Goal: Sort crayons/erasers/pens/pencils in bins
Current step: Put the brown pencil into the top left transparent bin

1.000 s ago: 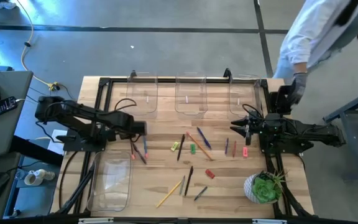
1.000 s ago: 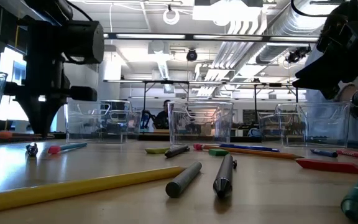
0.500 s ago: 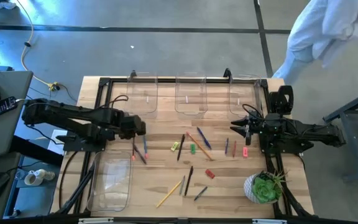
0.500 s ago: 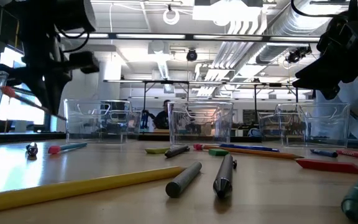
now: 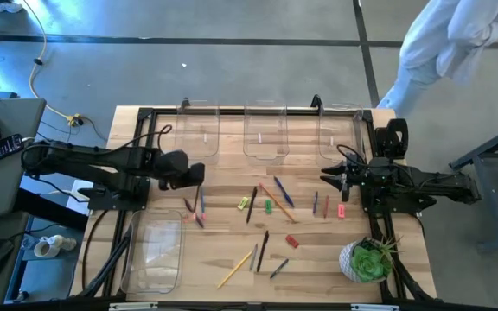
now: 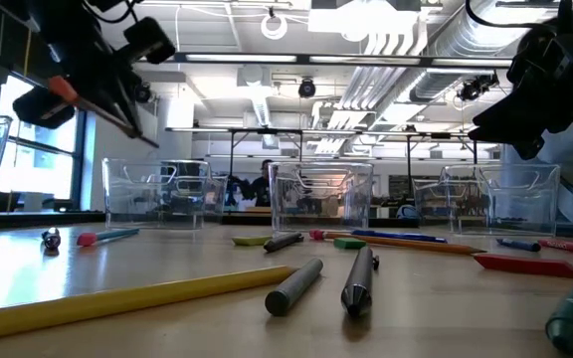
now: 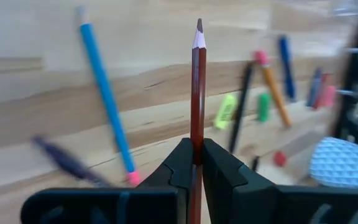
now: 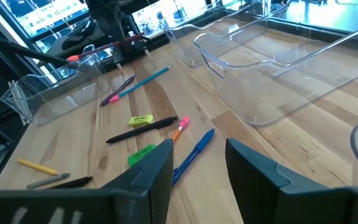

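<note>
Left wrist view shows my left gripper [image 7: 196,163] clamped tight on a dark red, wood-tipped pencil [image 7: 197,93]. A second ago it sat low at the table; now it is lifted clear, near the long clear plastic bin [image 5: 156,250], so dropping it in comes next. My right gripper [image 8: 197,163] waits, fingers spread and empty, beyond that bin.

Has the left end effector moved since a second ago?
Yes. In the low view the left end effector, shut on a reddish-brown pencil, has risen above the left rear bin.
</note>
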{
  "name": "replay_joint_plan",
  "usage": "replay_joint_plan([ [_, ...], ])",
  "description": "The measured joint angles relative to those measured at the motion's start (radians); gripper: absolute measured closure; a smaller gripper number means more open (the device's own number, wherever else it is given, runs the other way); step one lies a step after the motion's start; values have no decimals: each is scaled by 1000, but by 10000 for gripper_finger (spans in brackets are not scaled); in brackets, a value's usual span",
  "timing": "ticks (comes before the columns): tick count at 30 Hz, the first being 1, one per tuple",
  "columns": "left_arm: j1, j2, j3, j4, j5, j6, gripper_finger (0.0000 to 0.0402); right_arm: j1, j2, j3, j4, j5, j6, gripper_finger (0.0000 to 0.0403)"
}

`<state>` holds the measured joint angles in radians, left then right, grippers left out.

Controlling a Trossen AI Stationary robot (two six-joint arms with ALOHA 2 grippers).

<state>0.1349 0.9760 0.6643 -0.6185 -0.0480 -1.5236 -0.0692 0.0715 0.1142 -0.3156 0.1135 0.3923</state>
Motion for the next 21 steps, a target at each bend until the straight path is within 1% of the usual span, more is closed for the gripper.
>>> replay_joint_plan([
  [7, 28, 0, 0, 160, -107, 90, 390, 0, 0, 0, -2, 0, 0, 263],
  [11, 80, 0, 0, 261, -130, 180, 390, 0, 0, 0, -2, 0, 0, 263],
  [15, 157, 0, 0, 363, -144, 285, 390, 0, 0, 0, -2, 0, 0, 263],
  [21, 320, 0, 0, 461, -147, 452, 390, 0, 0, 0, -2, 0, 0, 263],
])
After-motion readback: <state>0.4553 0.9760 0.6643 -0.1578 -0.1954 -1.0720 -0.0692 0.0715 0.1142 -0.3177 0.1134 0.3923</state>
